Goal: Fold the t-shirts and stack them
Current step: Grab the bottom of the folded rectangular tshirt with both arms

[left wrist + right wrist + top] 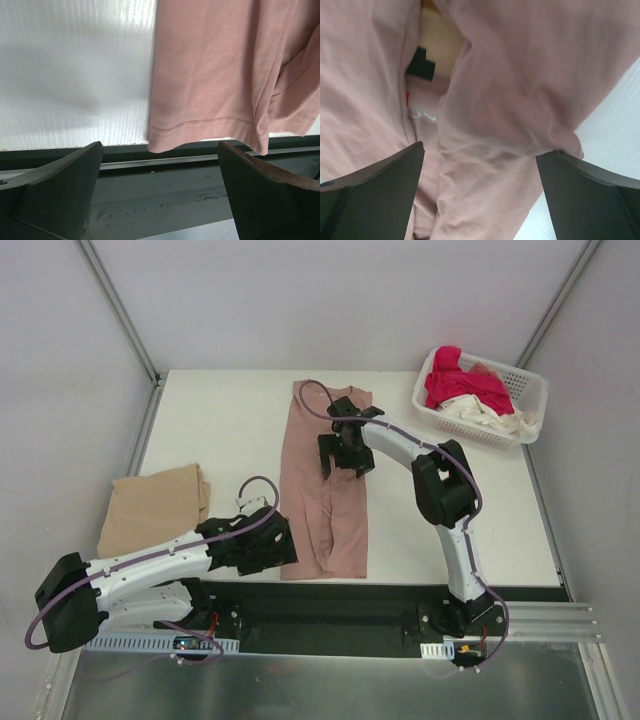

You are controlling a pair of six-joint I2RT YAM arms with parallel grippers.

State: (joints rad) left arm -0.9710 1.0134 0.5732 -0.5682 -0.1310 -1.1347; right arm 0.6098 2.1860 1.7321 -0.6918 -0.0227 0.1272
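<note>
The dusty pink t-shirt (325, 500) lies in the middle of the table as a long strip, its sides folded in and its neck at the far end. My right gripper (345, 462) hovers open over its upper half. In the right wrist view the gripper (480, 150) stands over wrinkled pink cloth (530, 75), and part of the chest print (422, 65) shows. My left gripper (283, 540) is open at the shirt's near left corner. There it (160, 145) holds nothing, just short of the hem (210, 125). A folded tan t-shirt (155, 508) rests at the left.
A white latticed basket (530, 390) stands at the back right with a magenta-red shirt (460, 385) and a cream shirt (490, 418) in it. The table's near edge and a dark rail (165, 175) run just under the left gripper.
</note>
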